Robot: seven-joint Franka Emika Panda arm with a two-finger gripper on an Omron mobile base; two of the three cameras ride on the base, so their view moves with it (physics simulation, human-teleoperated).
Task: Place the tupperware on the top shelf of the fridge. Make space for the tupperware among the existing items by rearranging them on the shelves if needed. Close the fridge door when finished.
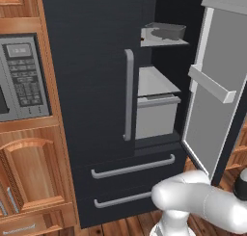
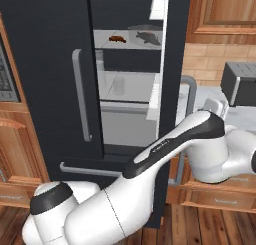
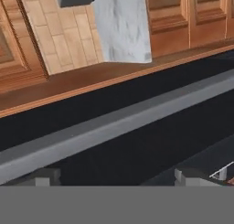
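We are in a home kitchen. A tall black fridge [image 1: 96,85] with grey bar handles stands with one door [image 1: 217,81] swung open, set between warm wooden cabinets [image 1: 29,172]. A silver microwave [image 1: 21,76] is built in beside it. On the other side, a grey toaster [image 2: 239,84] sits on a pale stone counter [image 2: 220,111] below a tan tiled wall [image 2: 205,64].

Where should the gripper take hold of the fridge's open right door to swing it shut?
Probably the long grey bar handle on the outer face of the open door, approached from that outer side. The bar is slim and straight and seems to stand off the black panel, so the jaws can straddle its narrow width. The open gripper already faces it.
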